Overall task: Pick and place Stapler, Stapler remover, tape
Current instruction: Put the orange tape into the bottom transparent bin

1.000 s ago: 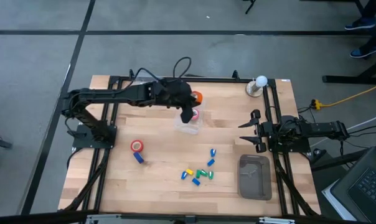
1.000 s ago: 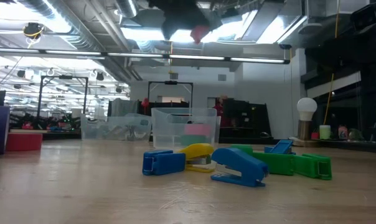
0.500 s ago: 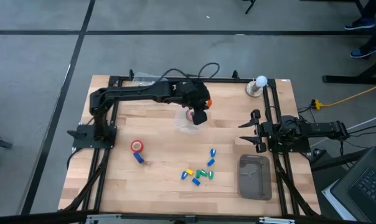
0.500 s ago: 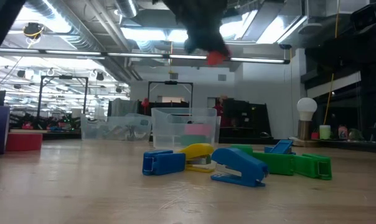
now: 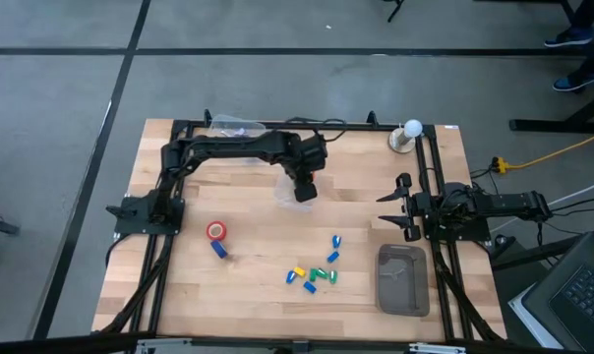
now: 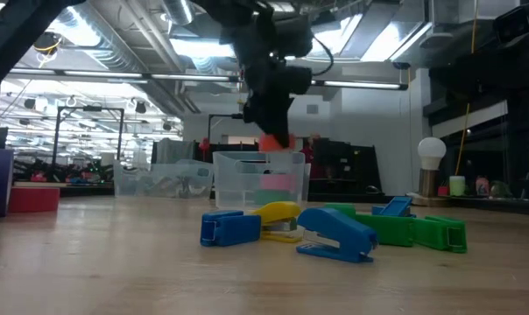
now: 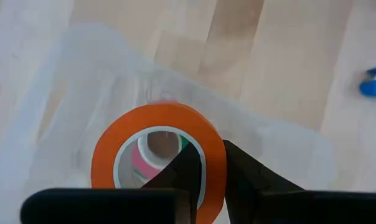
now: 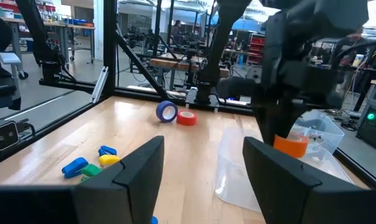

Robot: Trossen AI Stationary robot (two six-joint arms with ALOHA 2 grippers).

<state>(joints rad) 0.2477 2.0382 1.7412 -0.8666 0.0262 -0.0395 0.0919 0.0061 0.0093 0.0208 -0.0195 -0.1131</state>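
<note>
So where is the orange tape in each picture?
High view: not visible, hidden under the left end effector above the clear bin.
Low view: orange tape hangs just over the bin's rim, centre.
Left wrist view: big ring, centre, pinched by the fingers.
Right wrist view: at right, under the dark arm.
Shared landmark: the clear bin.

My overhead looks straight down, low cam sits level at tabletop; both share the clear bin [image 5: 295,192] [image 6: 258,179], wrist cams close in.
</note>
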